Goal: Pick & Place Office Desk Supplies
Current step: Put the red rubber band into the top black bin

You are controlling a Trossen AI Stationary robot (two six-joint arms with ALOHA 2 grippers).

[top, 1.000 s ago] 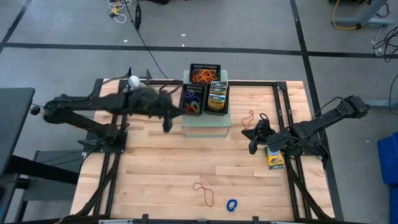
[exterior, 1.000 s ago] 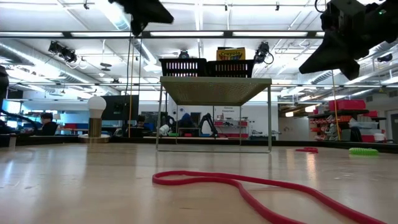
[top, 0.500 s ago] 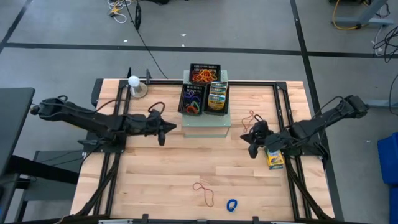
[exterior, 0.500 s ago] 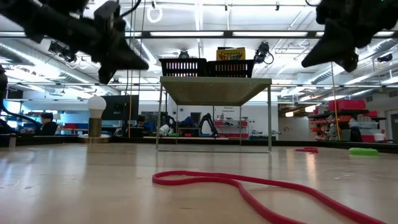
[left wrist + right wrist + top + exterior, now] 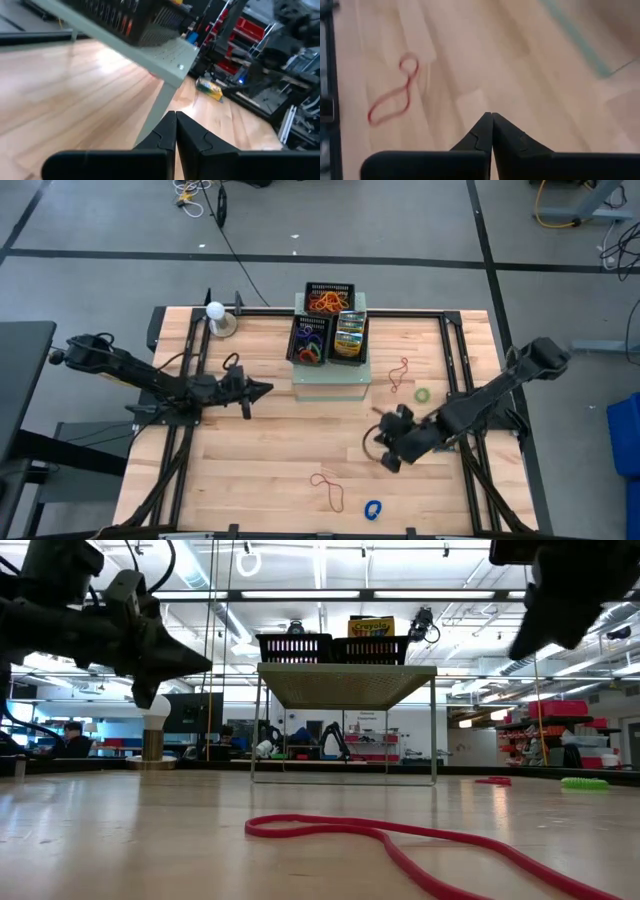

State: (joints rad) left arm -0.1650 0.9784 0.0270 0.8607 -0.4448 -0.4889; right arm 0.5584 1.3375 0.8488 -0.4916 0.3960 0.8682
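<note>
A thin red rubber band (image 5: 325, 488) lies flat on the wood near the front edge; it also shows in the low view (image 5: 400, 838) and the right wrist view (image 5: 390, 102). A blue loop (image 5: 373, 509) lies beside it. Another rubber band (image 5: 400, 370) and a green loop (image 5: 422, 395) lie right of the pale-green box (image 5: 332, 385). A crayon box (image 5: 210, 89) lies on the table at the right. My right gripper (image 5: 385, 457) hangs shut above the wood, right of the front rubber band. My left gripper (image 5: 266, 388) is shut, pointing level at the box.
Black mesh trays (image 5: 329, 287) with rubber bands, loops and a crayon box stand on the pale-green box, which stands on thin legs (image 5: 434, 730). A white bulb-shaped lamp (image 5: 215, 310) stands at the far left. Bare wood lies between the two grippers.
My left gripper has come down from high beside the trays and drawn back a little toward the table's left edge, now pointing level. My right gripper has swung from the right side toward the near edge and the left, closer to the front rubber band, tipping further down.
</note>
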